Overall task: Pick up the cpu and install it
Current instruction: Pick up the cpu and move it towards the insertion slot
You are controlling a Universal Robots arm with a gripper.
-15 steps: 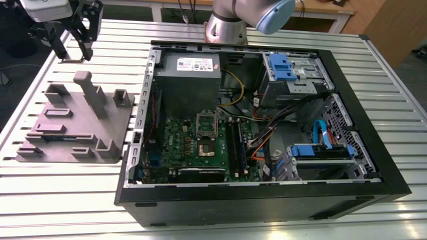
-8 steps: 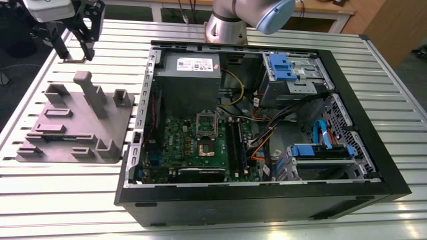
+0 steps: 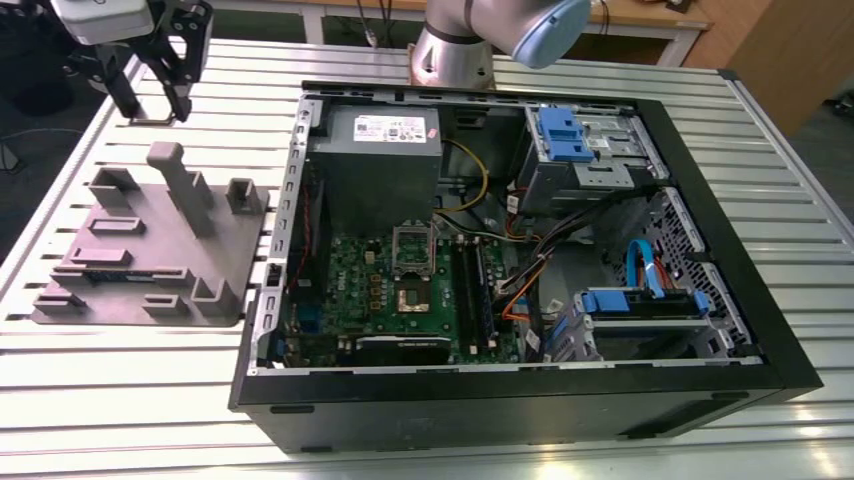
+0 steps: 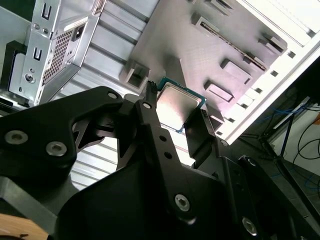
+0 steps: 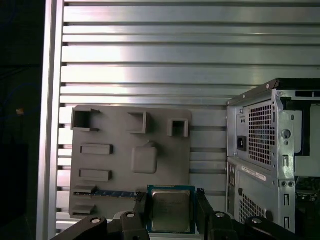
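The cpu (image 5: 171,210), a small square chip with a shiny silver top and a thin dark-green rim, sits between my two black fingers (image 5: 141,206) in both wrist views. My gripper (image 5: 171,201) is shut on the cpu (image 4: 178,107) by two opposite edges and holds it in the air over the grey tray (image 5: 130,145). In the exterior view my gripper (image 3: 151,95) hangs above the slatted table at the view's far left, over the tray (image 3: 94,240). The dark socket (image 3: 411,290) lies on the green board inside the open computer case.
The grey tray (image 4: 210,55) carries several upright blocks and a memory stick (image 3: 100,275). The open black computer case (image 3: 747,340) fills the exterior view's middle and right, with cables, blue drive clips and a power supply (image 3: 380,150). The case's rear panel (image 5: 272,160) stands close beside my fingers.
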